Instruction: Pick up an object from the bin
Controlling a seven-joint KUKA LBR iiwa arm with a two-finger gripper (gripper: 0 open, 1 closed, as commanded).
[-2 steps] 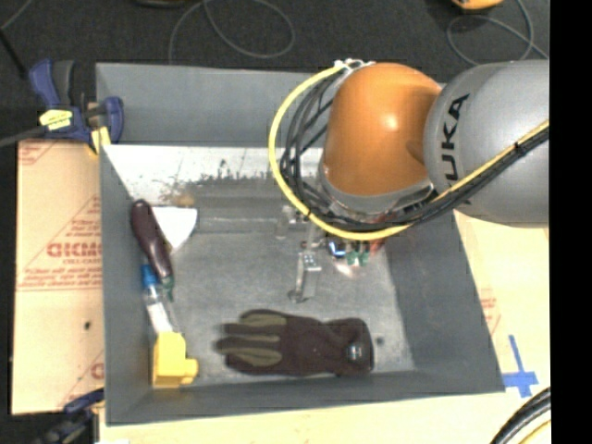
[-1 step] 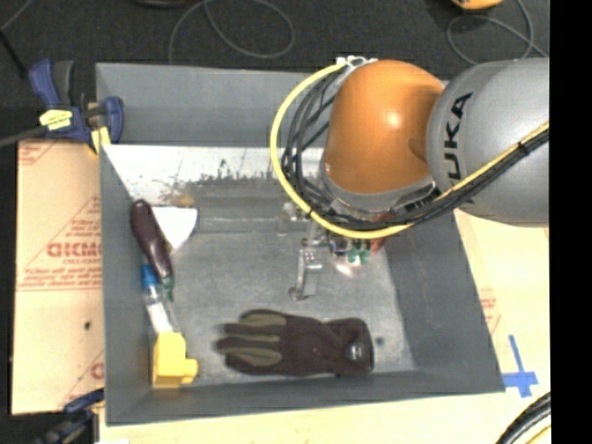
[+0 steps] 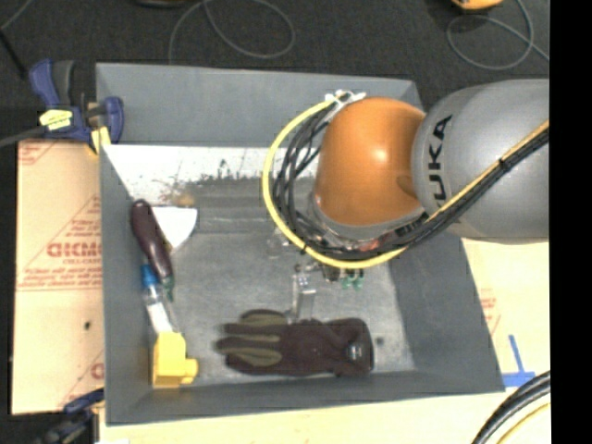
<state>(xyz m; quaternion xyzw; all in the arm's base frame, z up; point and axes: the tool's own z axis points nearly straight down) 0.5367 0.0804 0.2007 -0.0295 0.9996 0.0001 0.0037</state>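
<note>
Your hand (image 3: 302, 292) hangs close by a dark brown glove (image 3: 301, 348) lying flat at the bin's (image 3: 250, 109) six o'clock. Wide or narrow, you cannot tell. A maroon-handled screwdriver (image 3: 151, 239) lies at nine o'clock.

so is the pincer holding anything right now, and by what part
Nothing that can be seen. The pincer hangs over the dark glove lying at the near side of the bin; whether it touches the glove cannot be told.
</note>
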